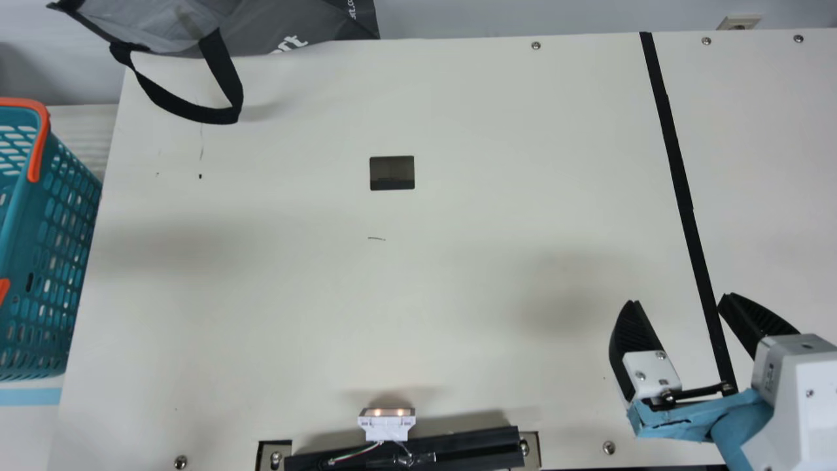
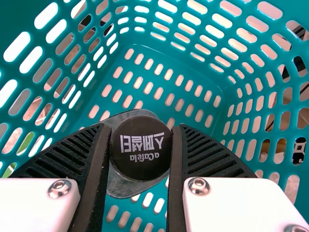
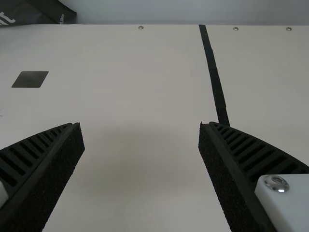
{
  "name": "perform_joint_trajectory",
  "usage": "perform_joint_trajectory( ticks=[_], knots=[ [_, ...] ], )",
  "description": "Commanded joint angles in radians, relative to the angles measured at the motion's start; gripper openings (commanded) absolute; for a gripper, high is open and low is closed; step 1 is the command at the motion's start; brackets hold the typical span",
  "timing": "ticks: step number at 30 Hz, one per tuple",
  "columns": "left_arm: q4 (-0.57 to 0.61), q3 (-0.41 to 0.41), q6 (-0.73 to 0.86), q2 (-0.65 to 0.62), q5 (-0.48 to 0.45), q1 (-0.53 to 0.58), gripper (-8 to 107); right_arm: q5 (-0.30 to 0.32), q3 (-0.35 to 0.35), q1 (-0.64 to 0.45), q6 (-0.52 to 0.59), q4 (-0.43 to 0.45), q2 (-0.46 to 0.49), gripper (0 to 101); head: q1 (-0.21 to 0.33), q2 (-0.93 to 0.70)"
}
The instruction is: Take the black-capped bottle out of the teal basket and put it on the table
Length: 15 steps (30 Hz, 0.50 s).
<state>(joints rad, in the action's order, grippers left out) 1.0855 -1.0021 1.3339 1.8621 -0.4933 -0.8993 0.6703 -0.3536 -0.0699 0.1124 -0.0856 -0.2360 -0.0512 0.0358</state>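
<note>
The left tool [image 2: 141,128], angled into the basket [image 1: 26,222] of slotted teal plastic beyond the surface's [image 1: 294,163] left edge, has its black ribbed fingers closed on the bottle's flat, round, black cap [image 2: 141,166]; clear-looking grey shows around it. The right tool [image 1: 680,298], wide open and empty, points from the near edge toward the far edge.

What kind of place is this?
Probably a robot lab or workshop: there's a robot's right gripper, a table with screws in it, and a white gadget with wires.
</note>
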Motion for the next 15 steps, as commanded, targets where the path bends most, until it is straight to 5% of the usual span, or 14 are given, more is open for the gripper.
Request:
perform_joint_trajectory(
  ticks=[1,15],
  knots=[
    [-0.002,0.002,-0.001,-0.004,-0.002,0.001,0,0.0,0.0,0.0,0.0,0.0,0.0,91,0.004,-0.008],
    [-0.041,-0.017,-0.048,-0.078,-0.03,0.011,0,0.001,0.0,0.0,0.0,0.0,0.0,91,0.004,-0.008]
  ],
)
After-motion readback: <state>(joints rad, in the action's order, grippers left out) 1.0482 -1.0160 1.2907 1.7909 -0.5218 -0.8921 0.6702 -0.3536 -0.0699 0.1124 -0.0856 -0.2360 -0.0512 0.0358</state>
